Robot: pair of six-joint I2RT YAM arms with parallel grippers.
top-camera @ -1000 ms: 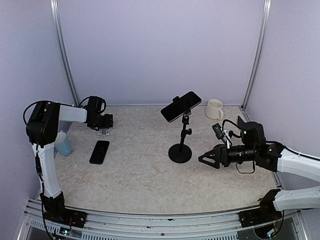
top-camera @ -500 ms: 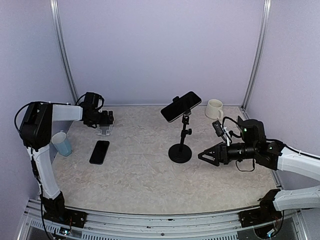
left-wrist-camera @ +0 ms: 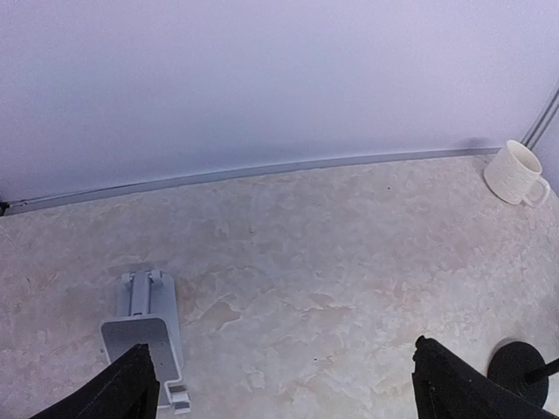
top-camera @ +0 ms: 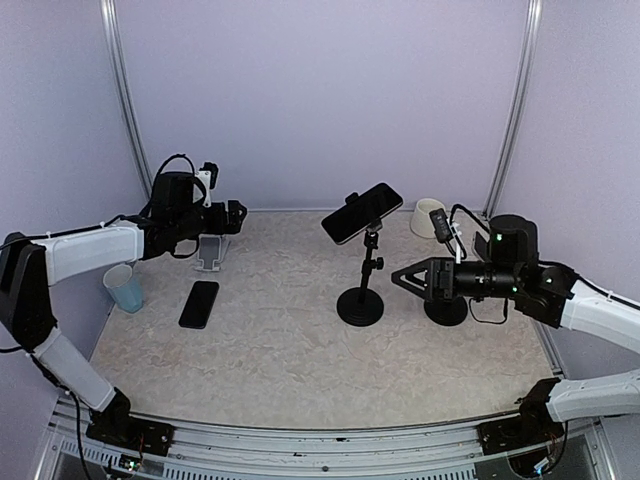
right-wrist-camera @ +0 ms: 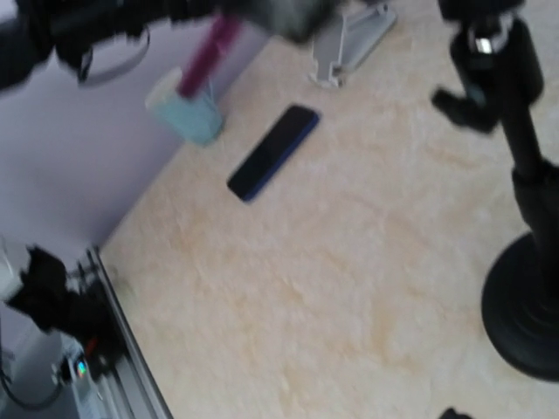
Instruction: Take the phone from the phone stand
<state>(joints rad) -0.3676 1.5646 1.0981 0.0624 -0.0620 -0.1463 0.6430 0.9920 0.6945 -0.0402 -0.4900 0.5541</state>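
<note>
Right gripper, jaws parted and empty, hangs near the phone stand, on its right; overhead, the phone sits clamped atop it, above-left of the gripper, long axis rising rightward; left gripper lies farther off. Left wrist: fingers spread wide. Right wrist: blurred pole, phone unseen

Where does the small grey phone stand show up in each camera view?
Top external: grey phone stand left of centre, towards the back.
Left wrist: lower left corner.
Right wrist: top edge, right of centre.
Shared landmark: black round stand base, in all three.
</note>
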